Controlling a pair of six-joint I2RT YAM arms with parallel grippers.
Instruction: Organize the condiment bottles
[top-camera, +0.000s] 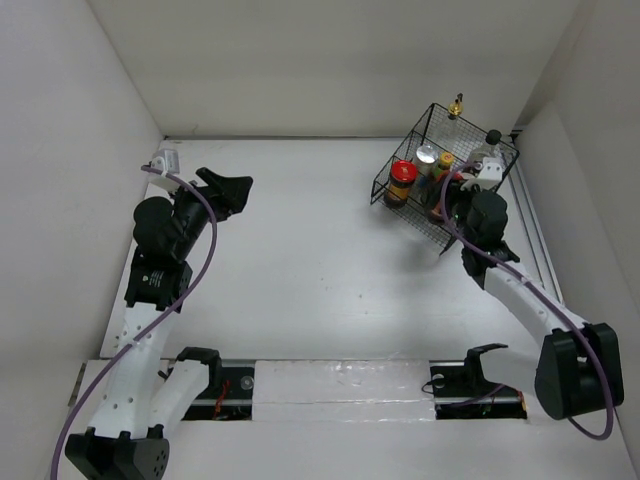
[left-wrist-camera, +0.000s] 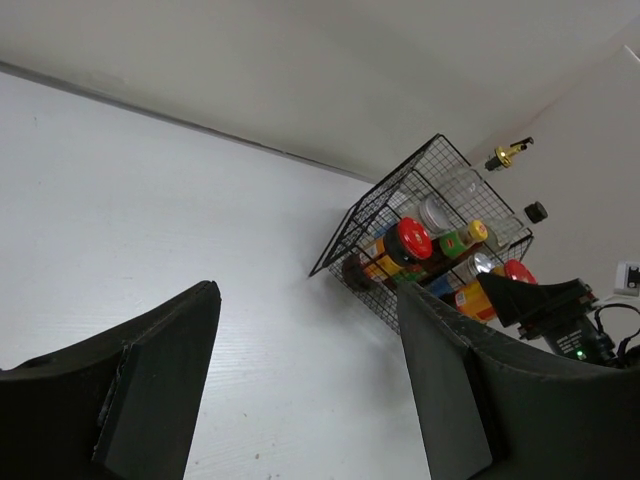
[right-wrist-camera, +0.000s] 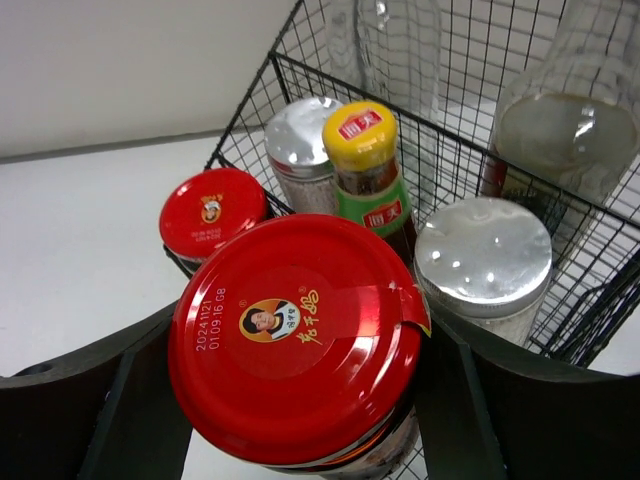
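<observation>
Placement being worked through: clamping a red-capped dark jar (right-wrist-camera: 295, 345) in the right gripper (right-wrist-camera: 300, 430) and holding it at the near side of the black wire basket (right-wrist-camera: 450, 128), just beside the second red-capped jar (right-wrist-camera: 212, 212) and a silver-lidded jar (right-wrist-camera: 483, 255) inside. Keeping the left gripper (left-wrist-camera: 308, 320) spread wide and grasping nothing, well apart. Likely needing next: lowering into a free gap, settling upright, then releasing. Cannot tell whether already inside the wire.

Bottles (top-camera: 402, 172) seemingly all in basket (top-camera: 405, 150), far right
</observation>
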